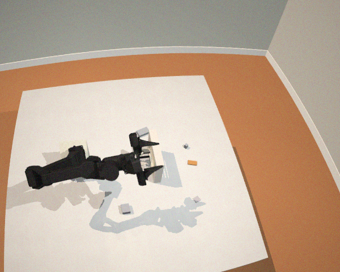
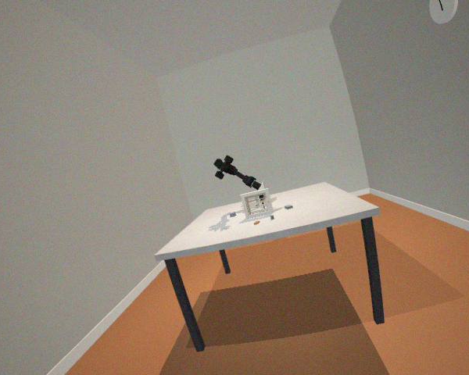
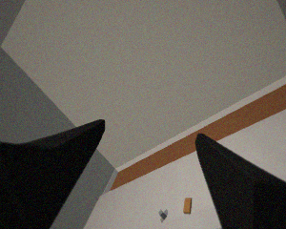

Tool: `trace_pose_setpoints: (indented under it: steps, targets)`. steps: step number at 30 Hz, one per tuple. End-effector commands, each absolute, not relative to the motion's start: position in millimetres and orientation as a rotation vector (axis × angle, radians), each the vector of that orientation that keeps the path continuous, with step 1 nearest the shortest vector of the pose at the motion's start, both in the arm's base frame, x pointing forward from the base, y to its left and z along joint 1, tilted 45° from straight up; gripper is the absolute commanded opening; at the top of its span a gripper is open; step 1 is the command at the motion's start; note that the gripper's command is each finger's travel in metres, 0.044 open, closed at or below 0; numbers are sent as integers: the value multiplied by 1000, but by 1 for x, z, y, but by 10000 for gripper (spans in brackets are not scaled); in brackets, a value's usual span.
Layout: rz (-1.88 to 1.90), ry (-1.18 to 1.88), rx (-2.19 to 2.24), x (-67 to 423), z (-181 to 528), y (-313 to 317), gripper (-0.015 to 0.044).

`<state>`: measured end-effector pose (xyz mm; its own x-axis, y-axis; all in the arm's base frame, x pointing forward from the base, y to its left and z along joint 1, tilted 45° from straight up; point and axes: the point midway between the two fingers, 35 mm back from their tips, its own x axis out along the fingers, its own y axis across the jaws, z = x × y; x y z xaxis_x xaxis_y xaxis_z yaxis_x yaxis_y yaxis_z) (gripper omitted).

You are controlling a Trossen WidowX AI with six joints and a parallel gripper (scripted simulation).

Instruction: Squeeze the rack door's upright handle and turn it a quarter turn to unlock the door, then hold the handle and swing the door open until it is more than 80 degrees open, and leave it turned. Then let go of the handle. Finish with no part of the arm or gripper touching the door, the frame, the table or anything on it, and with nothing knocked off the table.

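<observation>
Pale panel: sits under the arm (image 1: 73,172) (image 2: 242,176) at left of the top view (image 1: 65,146). Can't tell if it's a base or something else, so no bets on it being the door.
Light block: lower middle of the top view (image 1: 125,208) (image 2: 232,214). A low elbow or a wide retreat could knock it, imo.
Grey block: upper middle, right by the rack (image 1: 142,131) (image 2: 288,206). Probably the easiest thing to shove if the door or a finger sweeps that way.
Rack: center of the top view, mid-frame in the exterior one (image 1: 156,146) (image 2: 243,206). The arm blocks a lot of it from above, so the door's angle and the handle's position on it can't be made out. Coming down blind could mean clipping the top edge.
Claw: spread wide with nothing in it, over the rack from above (image 1: 160,154) (image 2: 223,166) (image 3: 151,129). If it lowers off-line, one finger hits the handle and pushes it instead of straddling it. A weak squeeze might slip mid-turn and leave the door locked.
Little cube: right of the rack (image 1: 185,145) (image 2: 272,216) (image 3: 163,215). Overreach could tap it.
Orange block: just further right (image 1: 192,162) (image 2: 256,222) (image 3: 187,205), same risk.
Pink block: lower right, in the arm's shadow (image 1: 196,199); looks safer.
</observation>
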<state>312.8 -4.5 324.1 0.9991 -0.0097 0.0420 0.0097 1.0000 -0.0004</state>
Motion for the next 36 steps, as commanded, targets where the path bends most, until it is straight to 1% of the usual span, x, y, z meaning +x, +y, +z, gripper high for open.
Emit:
trace_pose_setpoints:
  steps: [1, 4, 5, 20, 36]
  targets:
    - [-10, -37, 1, 313, 323, -4, 374]
    - [-17, 25, 18, 322, 312, -4, 295]
    - [-20, 52, 24, 325, 307, -3, 287]
    - [-80, 450, 110, 360, 226, 12, 287]
    - [-229, 842, 91, 365, 147, 23, 287]
